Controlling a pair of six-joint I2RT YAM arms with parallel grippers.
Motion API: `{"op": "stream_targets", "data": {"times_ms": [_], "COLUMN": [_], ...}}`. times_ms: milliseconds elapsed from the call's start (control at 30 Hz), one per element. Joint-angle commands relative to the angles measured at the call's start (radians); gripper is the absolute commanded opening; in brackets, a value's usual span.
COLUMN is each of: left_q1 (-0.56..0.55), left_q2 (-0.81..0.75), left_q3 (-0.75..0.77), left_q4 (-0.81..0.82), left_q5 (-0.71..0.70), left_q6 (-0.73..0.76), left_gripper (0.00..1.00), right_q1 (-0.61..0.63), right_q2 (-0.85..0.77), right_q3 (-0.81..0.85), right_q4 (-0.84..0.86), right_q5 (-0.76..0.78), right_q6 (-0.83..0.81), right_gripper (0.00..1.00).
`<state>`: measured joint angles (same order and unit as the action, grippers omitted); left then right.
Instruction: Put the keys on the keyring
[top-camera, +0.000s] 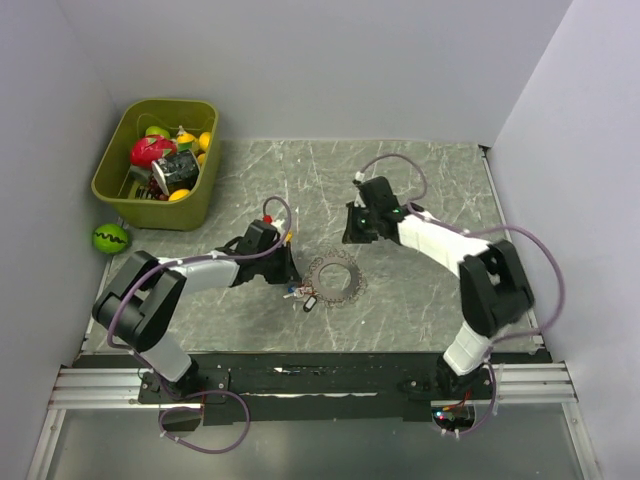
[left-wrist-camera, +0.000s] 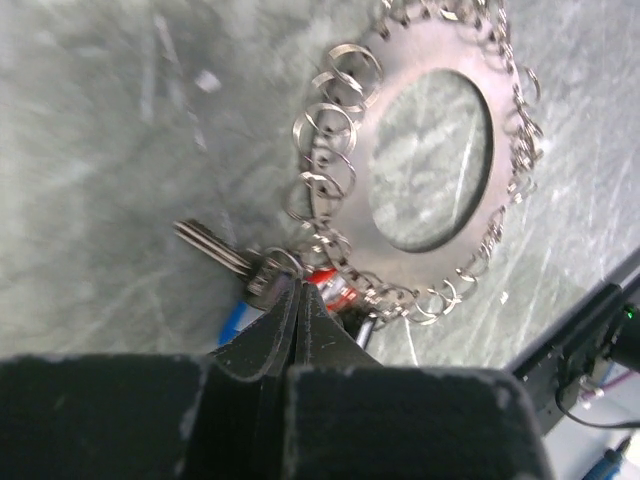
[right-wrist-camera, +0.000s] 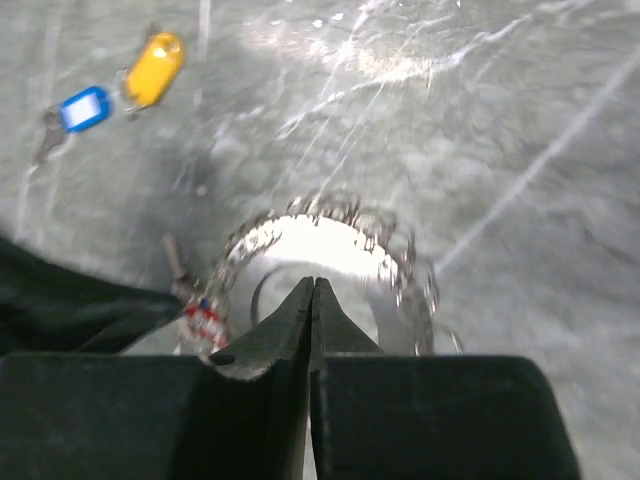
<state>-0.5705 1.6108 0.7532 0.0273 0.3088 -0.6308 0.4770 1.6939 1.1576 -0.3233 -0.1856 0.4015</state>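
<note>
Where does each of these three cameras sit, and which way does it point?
Top external: above and behind the arms, looking down on the table; both arms, left gripper and right gripper, show.
Left wrist: on the left arm, looking along its shut fingers at keys and keyring.
Right wrist: on the right arm, past its shut fingers at the keyring.
Shared: all see the keyring.
</note>
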Motion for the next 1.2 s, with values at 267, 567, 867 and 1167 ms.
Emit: {"op": "stream_targets", "data": {"times_ms": [267, 567, 867, 1167], "left_q1": [-0.109, -0.155, 0.046, 0.251], "left_q2": [0.020, -0.058, -0.207, -0.030], "left_q3": [-0.054, -0.074, -0.037, -0.028], "left_q4": [0.117, 0.201, 0.201, 0.319], "left_q5": [0.081, 0.113, 0.110, 0.346], "left_q6": [-0.096, -0.102, -0.063, -0.109], "left_gripper": [0.01, 0.01, 0.51, 0.56], "right_q1": [0.002, 0.003, 0.011, 0.077], "right_q2": [-0.370, -0.462, -0.444, -0.205], "right_q3": [-0.421, -0.475, -0.426, -0.253], "right_q4": [0.046, 0.050, 0.156, 0.207], "right_q5": [-0.081, -0.069, -0.121, -0.170], "right_q6": [0.034, 0.017, -0.088, -0.132], "right_gripper": [0.31, 0.44, 0.72, 0.97]}}
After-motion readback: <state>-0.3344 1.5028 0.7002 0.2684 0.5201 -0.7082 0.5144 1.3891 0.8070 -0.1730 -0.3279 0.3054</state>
